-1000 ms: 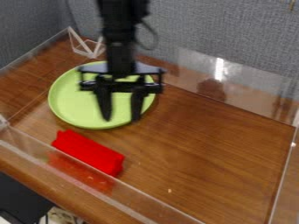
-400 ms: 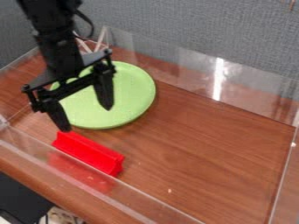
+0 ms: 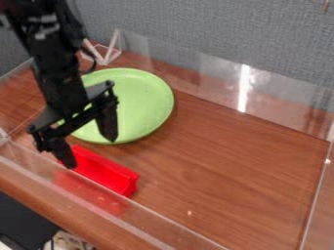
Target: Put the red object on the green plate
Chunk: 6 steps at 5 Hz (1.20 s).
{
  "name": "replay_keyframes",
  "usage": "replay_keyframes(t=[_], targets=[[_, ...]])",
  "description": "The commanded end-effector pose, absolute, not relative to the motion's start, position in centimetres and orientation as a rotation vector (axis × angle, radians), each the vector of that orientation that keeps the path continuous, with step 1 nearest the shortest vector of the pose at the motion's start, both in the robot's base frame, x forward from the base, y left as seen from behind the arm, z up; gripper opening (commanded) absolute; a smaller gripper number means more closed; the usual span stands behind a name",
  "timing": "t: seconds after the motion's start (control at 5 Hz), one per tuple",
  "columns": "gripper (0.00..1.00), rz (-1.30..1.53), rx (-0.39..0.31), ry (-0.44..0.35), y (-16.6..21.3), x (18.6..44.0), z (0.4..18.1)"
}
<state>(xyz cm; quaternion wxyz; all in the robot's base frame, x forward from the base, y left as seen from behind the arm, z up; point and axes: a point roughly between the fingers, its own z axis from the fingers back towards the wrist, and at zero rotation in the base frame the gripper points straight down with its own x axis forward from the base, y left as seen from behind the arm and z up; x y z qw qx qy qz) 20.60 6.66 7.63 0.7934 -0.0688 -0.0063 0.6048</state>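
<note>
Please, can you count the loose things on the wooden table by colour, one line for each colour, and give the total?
Red: 1, the matte red rectangular block
Green: 1, the round flat light green plate
Total: 2

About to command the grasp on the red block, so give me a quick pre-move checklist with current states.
1. Gripper open: ok, fingers spread wide.
2. Gripper pointing down over the block's left end: ok.
3. Fingers straddling the block: cannot tell, one tip hides that end.
4. Block lying flat on the table, not held: ok.
5. Plate bare, nothing on it: ok.
6. Block on the plate: not ok, block lies apart from it.
</note>
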Motion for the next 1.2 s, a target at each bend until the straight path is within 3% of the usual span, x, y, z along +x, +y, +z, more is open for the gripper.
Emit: replay_keyframes(t=[0.0,0.4,1.0], targets=[[1.0,1.329,-0.14,-0.056,7.6,20.8,6.4],[1.0,1.384,-0.124,-0.056,9.6,20.8,5.2],[1.0,1.577,-0.096,-0.076,8.3,20.5,2.2]])
